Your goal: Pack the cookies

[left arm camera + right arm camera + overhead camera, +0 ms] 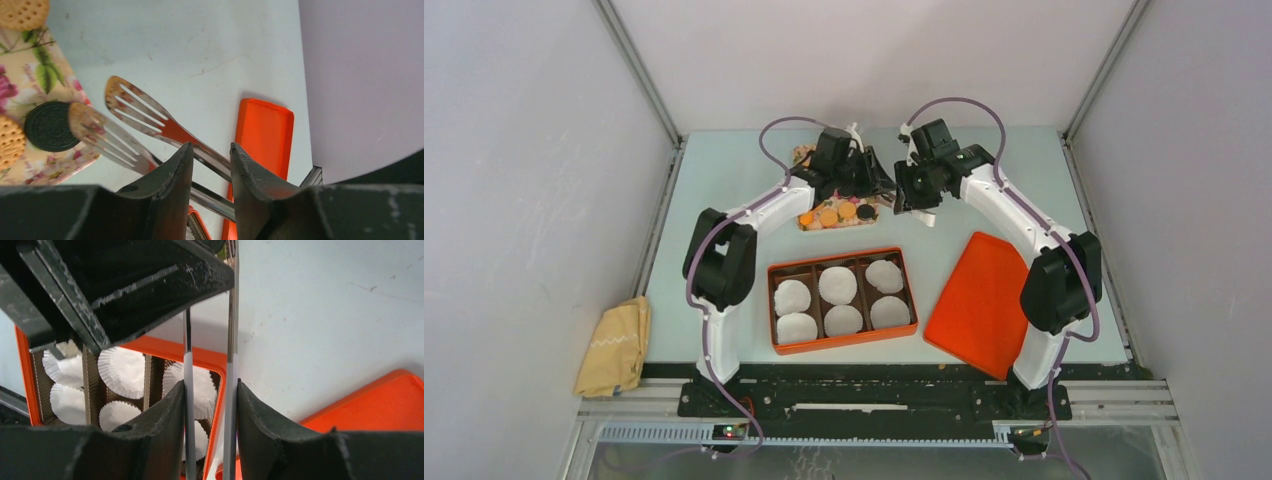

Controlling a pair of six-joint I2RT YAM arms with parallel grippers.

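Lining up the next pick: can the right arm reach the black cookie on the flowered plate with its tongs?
Probably yes: the right tool grips the tongs, whose open tips sit beside the black cookie, nothing between.

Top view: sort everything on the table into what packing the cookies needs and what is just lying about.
For the job: small round orange-tan and black cookies; flowered plate under them; slotted metal tongs; orange three-compartment box; white fluted paper cups in it; flat orange lid, probably for the box.
Lying about: crumpled yellow cloth by the table's left edge.
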